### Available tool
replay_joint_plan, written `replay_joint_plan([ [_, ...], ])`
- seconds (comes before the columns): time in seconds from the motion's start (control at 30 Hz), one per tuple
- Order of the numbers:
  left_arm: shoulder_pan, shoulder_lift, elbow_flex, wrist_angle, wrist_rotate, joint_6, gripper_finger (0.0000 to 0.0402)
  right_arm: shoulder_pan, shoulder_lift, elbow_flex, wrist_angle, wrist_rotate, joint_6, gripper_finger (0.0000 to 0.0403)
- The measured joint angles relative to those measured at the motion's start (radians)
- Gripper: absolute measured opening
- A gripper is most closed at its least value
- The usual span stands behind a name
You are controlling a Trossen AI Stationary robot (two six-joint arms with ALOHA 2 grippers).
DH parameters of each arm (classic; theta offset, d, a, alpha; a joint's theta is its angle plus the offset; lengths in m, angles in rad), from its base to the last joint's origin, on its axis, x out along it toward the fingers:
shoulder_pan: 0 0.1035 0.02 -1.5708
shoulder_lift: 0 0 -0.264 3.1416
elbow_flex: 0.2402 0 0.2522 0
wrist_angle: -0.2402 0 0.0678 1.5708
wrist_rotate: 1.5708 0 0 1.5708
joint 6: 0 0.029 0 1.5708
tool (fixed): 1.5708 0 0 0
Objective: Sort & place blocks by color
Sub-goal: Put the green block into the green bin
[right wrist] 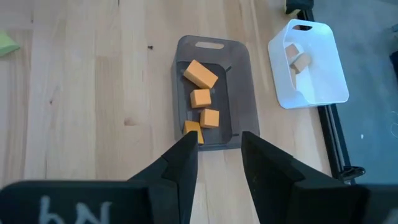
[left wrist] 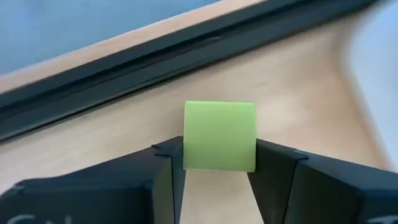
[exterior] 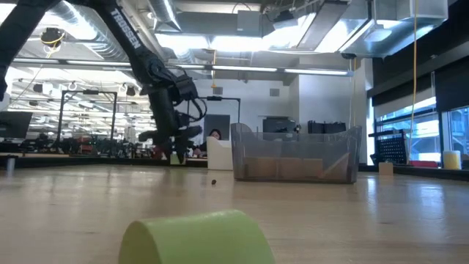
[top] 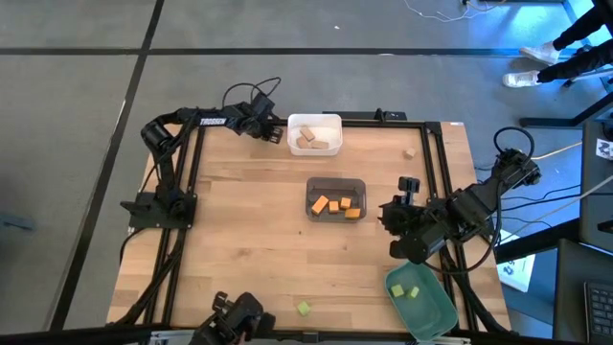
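Note:
My left gripper [top: 271,127] is at the table's far edge, just left of the white bin [top: 330,146], shut on a light green block [left wrist: 219,134]. The low view shows this gripper [exterior: 176,155] down near the tabletop. My right gripper [top: 391,213] hovers open and empty to the right of the dark grey bin [top: 311,187]; its fingers [right wrist: 186,162] point toward that bin. Several orange blocks [right wrist: 200,73] lie in the grey bin, three tan blocks [top: 306,137] in the white bin, and two green blocks [top: 408,290] in the green bin [top: 436,314]. My left gripper pinches the light green block between its two fingers, one on each opposite side face [left wrist: 186,152]. The block stands square in the hold, its top face clear of the fingers. I cannot tell whether it rests on the table or is lifted.
A loose green block [top: 304,308] lies near the near edge and looms in the low view [exterior: 194,236]. A tan block [top: 409,152] lies toward the far right. A black frame rail [left wrist: 155,59] runs along the far edge. A person's legs [top: 560,48] show beyond the table.

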Motion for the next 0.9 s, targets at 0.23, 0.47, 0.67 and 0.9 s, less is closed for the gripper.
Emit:
replay_joint_plan([
  [0.23,-0.041,-0.158,0.0,-0.092,0.125,0.178,0.0111,-0.004,0.0,0.0,0.006,-0.001,-0.164,0.0124],
  [0.47,-0.145,-0.378,0.0,-0.143,0.374,0.283,0.0111,-0.05,0.0,-0.001,0.076,-0.001,-0.343,0.0124],
  [0.67,-0.282,-0.509,0.0,-0.146,0.507,0.285,0.0111,-0.104,0.0,-0.001,0.197,-0.001,-0.454,0.0124],
  [0.9,-0.449,-0.564,0.0,-0.136,0.55,0.275,0.0111,-0.162,0.011,-0.001,0.339,-0.013,-0.61,0.0124],
])
